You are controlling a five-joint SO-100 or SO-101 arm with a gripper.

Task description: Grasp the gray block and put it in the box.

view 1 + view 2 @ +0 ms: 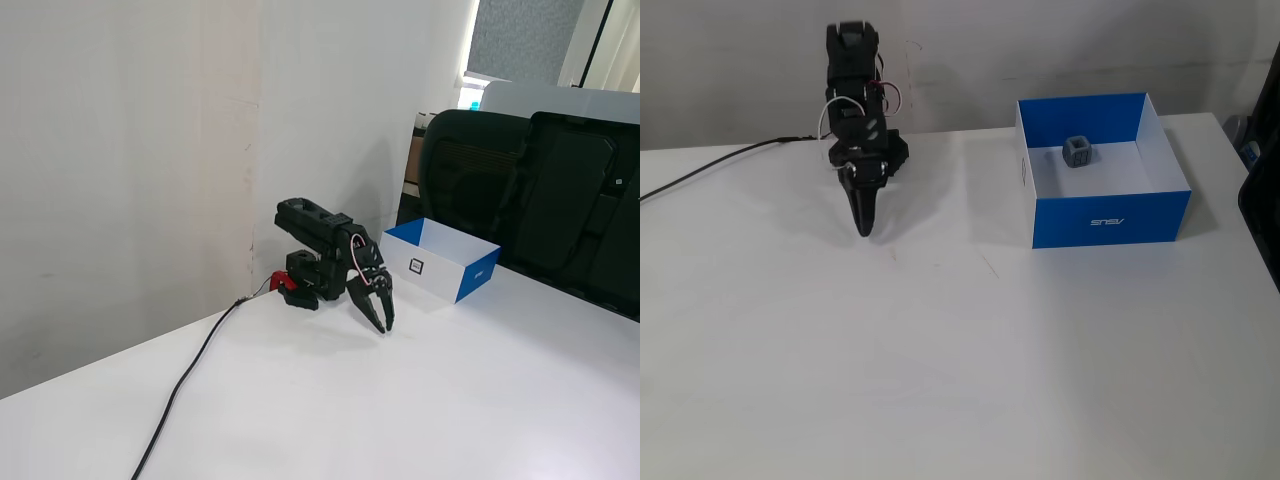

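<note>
The gray block point(1078, 151) sits inside the box point(1110, 220), near its far wall, upright and alone. In a fixed view the box point(470, 283) stands at the back right of the table, and its walls hide the block. My gripper point(864, 228) hangs on the folded black arm to the left of the box, well apart from it. Its jaws are together and empty, tips pointing down just above the table. It also shows in a fixed view point(384, 322), in front of the arm's base.
A black cable point(190, 380) runs from the arm's base across the table toward the front left edge; it also shows in a fixed view point(710, 165). Black chairs point(530, 190) stand behind the table's far edge. A white wall is close behind the arm.
</note>
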